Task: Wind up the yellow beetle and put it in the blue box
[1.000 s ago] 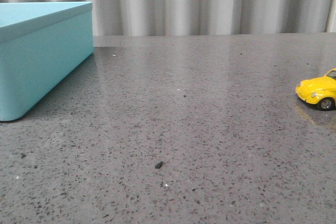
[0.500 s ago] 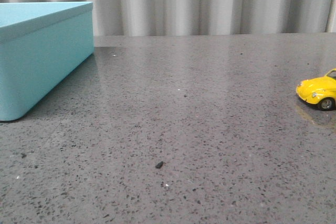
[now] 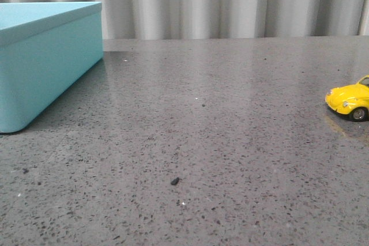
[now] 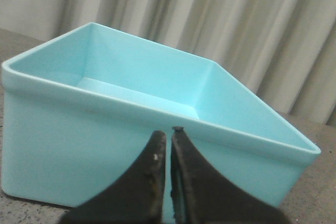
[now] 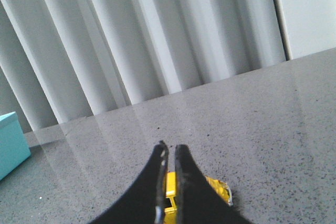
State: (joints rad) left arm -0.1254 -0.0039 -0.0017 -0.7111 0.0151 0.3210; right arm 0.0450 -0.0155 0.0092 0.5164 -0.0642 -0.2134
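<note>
front: low, forward over table (image 3: 202, 142) | wrists: close | shared: blue box (image 3: 40, 67)

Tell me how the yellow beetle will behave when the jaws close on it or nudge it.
The yellow beetle stands on its wheels on a smooth stone-like table, so a nudge along its length would probably send it rolling. Its glossy, rounded body looks slippery; a pinch on the curved roof might slide off. It is small beside the blue box, so probably light.

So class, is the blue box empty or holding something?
Empty as far as visible: the blue box is open-topped, showing bare floor in the left wrist view.
</note>
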